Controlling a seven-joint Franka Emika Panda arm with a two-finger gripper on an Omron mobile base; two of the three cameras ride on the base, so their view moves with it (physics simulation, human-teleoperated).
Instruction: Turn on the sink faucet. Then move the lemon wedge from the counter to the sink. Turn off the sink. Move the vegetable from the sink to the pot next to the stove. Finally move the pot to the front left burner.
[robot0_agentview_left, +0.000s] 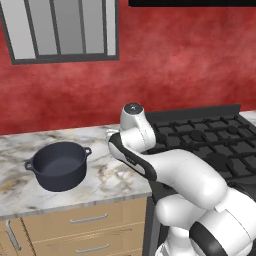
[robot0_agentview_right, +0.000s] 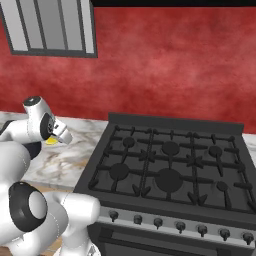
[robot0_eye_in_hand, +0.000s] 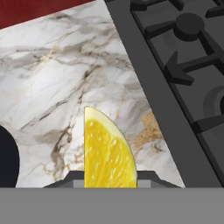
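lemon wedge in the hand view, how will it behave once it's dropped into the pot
The yellow crescent-shaped lemon wedge, held upright between the jaws, looks small and probably light. Its juicy cut face suggests it is soft and maybe slippery. With one curved edge, it would likely tip flat rather than roll.

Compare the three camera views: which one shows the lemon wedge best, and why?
The hand view: the lemon wedge appears large, between the gripper fingertips above the counter. The right base view gives a small yellow sliver beside the arm. In the left base view the arm covers it.
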